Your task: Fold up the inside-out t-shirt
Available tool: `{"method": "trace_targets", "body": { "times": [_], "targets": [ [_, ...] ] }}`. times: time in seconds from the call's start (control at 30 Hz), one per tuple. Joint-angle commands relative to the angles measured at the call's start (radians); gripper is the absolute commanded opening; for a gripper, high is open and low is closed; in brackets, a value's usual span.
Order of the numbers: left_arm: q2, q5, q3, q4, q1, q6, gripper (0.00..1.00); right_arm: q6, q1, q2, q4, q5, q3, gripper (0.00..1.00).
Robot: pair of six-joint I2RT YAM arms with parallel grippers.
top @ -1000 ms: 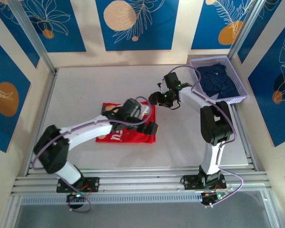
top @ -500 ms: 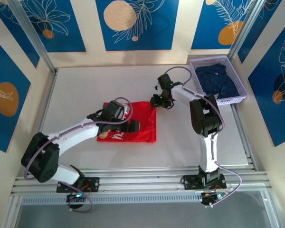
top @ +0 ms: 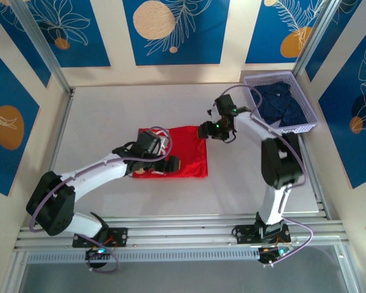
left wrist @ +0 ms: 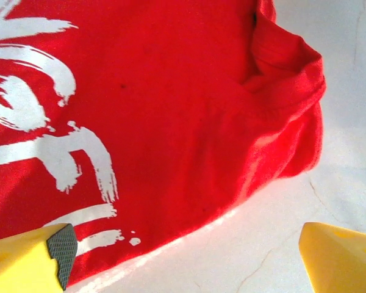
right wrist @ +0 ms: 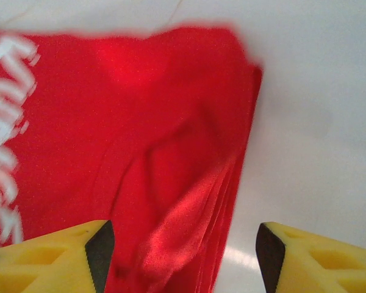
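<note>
Inside-out t-shirt (top: 183,155) lay as a partly folded red rectangle near the middle of the white table (top: 104,110). It was well apart from the lilac basket (top: 310,125) of dark navy clothing at the far right corner. The cloth looked light, limp and layered. Stacked edges showed along one side in the right wrist view, and a ribbed fold (left wrist: 280,61) bunched at a corner. It would probably sag and slip out of shape unless pinched at a corner through every layer. The left gripper (top: 169,163) hovered over the near edge, its fingers spread wide with nothing between them. The right gripper (top: 206,130) sat by the far right corner, likewise spread and empty. White lettering (left wrist: 61,146) showed on the upper face.
</note>
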Motion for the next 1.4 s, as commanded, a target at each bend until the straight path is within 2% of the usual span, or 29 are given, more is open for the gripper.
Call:
{"method": "trace_targets", "body": {
  "times": [0.0, 0.13, 0.23, 0.6, 0.77, 0.83, 1.0, 1.1, 1.23, 1.37],
  "targets": [
    [-0.011, -0.056, 0.025, -0.013, 0.045, 0.007, 0.94, 0.068, 0.031, -0.126, 0.018, -0.128, -0.158, 0.65],
    [-0.009, -0.05, 0.027, -0.014, 0.086, 0.02, 0.94, 0.118, 0.067, -0.143, 0.097, -0.191, -0.26, 0.6],
    [-0.002, -0.047, 0.037, -0.03, 0.101, 0.033, 0.94, 0.113, 0.081, -0.097, 0.096, -0.165, -0.248, 0.53],
    [-0.024, -0.064, 0.022, -0.052, 0.139, 0.054, 0.94, 0.11, 0.063, -0.131, 0.022, -0.003, -0.32, 0.08],
    [-0.028, -0.072, 0.035, -0.072, 0.153, 0.073, 0.94, 0.129, 0.046, -0.138, 0.021, 0.012, -0.367, 0.02],
    [-0.025, -0.077, 0.04, -0.08, 0.154, 0.08, 0.94, 0.134, 0.041, -0.152, 0.021, 0.016, -0.378, 0.03],
    [-0.009, -0.073, 0.046, -0.09, 0.154, 0.093, 0.94, 0.134, 0.041, -0.177, -0.01, 0.035, -0.336, 0.32],
    [-0.003, -0.044, 0.055, -0.078, 0.154, 0.104, 0.94, 0.135, 0.063, -0.215, -0.01, 0.055, -0.307, 0.39],
    [0.044, 0.026, 0.091, -0.046, 0.154, 0.13, 0.94, 0.168, 0.117, -0.25, 0.036, 0.061, -0.302, 0.42],
    [0.156, 0.013, 0.155, -0.06, 0.188, 0.12, 0.94, 0.262, 0.151, -0.221, 0.143, -0.038, -0.331, 0.39]
  ]
}}
